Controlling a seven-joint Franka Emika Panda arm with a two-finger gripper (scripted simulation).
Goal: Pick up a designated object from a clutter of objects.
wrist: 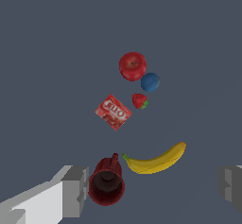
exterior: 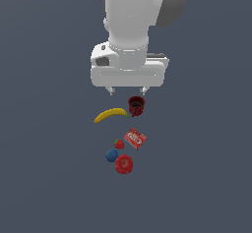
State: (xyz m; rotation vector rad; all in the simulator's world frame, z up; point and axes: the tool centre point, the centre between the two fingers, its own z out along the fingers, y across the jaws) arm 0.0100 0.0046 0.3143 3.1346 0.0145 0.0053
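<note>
On the plain dark gray worktop (exterior: 44, 178), my end effector (exterior: 128, 90) hangs wide open and empty above the yellow banana (exterior: 111, 114), which lies just beside the dark red mug (exterior: 136, 105).

In the exterior view the banana (exterior: 111, 114) lies just left of the mug (exterior: 136, 105). Nearer the camera sits the box (exterior: 135, 138), then the strawberry (exterior: 119, 143), blue ball (exterior: 111, 155) and apple (exterior: 124, 164) clustered together.

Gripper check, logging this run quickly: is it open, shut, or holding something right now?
Gripper: open, fingers spread wide and empty, above the mug and banana.
</note>
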